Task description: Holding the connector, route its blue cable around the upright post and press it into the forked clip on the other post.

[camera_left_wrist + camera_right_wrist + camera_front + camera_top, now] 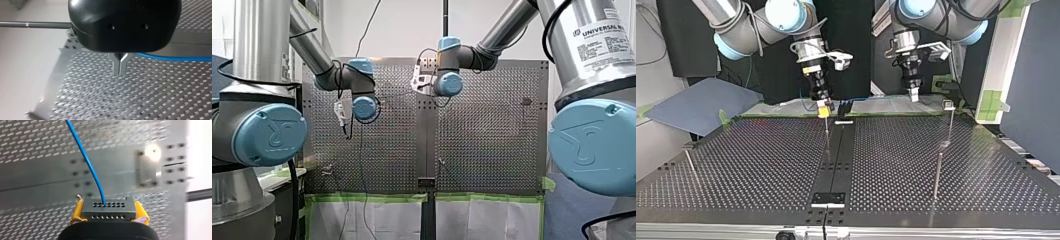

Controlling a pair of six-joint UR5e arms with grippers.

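Step in hand: The carry is judged to be at its start. The connector (108,210) is held above the far edge of the bench (761,165), at about 12 o'clock in the top view, and no cable is seen round any post.
Right claw: My right claw (109,213) is clenched on the connector, with its yellow pads (77,211) pressed against the two short ends.
Left claw: The metal fingers of my left claw (120,67) are pressed together tip to tip, with nothing seen between them. It hovers at about 1 o'clock in the top view.
Cable: The blue cable (84,157) leaves a hole in the connector's face and runs away ahead of the right claw, over the bench. A further stretch is seen beyond the left claw.
Posts: A thin upright post (937,175) stands at 4 o'clock in the top view. At 2 o'clock a second post (950,125) carries a small pale head (948,104), judged to be the forked clip. Its fork is too small to confirm.
Next move: The connector would need to be swung toward 3 o'clock in the top view. The cable must be kept taut against the post, then lowered squarely into the fork.
Materials: The connector is a grey rectangular metal block with rows of small round holes. The cable is thin, smooth and pliant. The bench is perforated metal with a plain strip down its middle. The pads look rubbery and are frayed at one edge.
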